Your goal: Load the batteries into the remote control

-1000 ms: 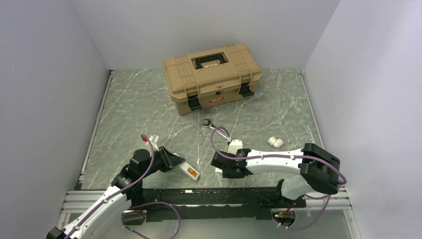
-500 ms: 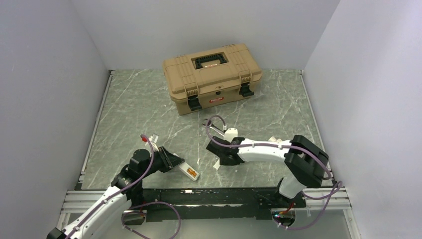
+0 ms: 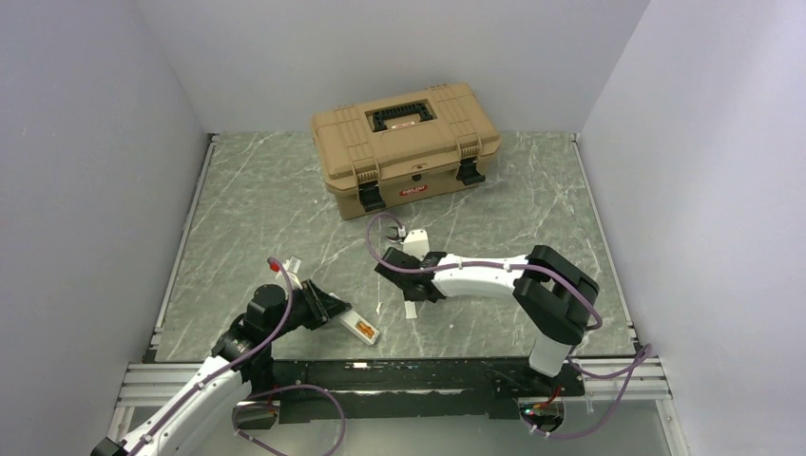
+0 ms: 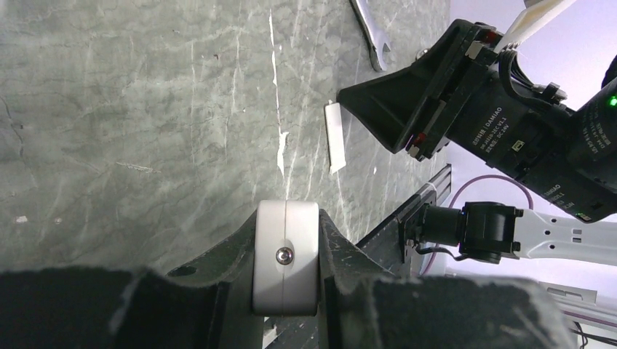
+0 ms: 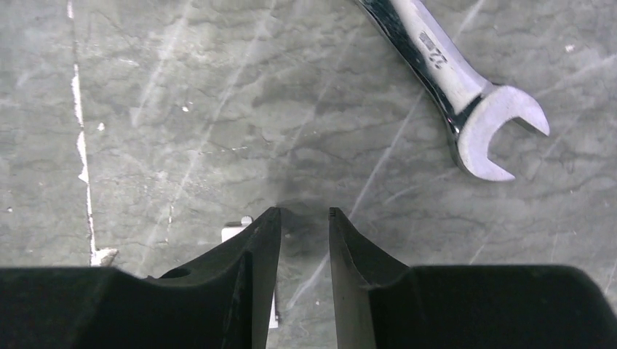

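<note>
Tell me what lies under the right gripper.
Bare marble table shows between the right gripper's fingers; a small white piece peeks out beside one finger, the rest of it covered.

Far edge blocked
We find the toolbox (image 3: pixel 406 147) along the table's (image 3: pixel 266 190) far edge, the wrench (image 5: pixel 451 80) just beyond the right gripper (image 5: pixel 304 218).

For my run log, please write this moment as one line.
left gripper: shut on remote control | right gripper: open, empty, near steel wrench
</note>
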Motion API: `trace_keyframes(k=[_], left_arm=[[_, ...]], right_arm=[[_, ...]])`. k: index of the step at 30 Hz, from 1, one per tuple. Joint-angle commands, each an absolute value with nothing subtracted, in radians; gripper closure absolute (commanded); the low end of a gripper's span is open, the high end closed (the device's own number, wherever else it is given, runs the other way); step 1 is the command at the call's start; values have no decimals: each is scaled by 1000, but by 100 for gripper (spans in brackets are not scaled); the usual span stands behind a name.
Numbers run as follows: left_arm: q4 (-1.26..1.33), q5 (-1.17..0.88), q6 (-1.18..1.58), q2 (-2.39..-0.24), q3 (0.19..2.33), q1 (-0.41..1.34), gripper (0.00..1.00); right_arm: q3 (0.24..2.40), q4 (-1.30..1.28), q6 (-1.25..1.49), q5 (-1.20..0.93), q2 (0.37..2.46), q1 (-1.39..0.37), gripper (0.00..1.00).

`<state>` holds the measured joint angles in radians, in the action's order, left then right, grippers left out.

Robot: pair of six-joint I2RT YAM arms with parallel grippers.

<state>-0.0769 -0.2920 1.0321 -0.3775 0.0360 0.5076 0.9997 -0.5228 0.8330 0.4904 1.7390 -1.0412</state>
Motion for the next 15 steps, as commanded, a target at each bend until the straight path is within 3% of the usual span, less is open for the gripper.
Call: trace_keyframes(k=[1,15], left_arm=[[-64,-311,1014,-352,70,500,98],[-73,-316,1009,-348,74,497,99]], right_arm=[[938,-470,740,349,1798,-1037,65],[916,-322,617,211,1758,-1109,63]])
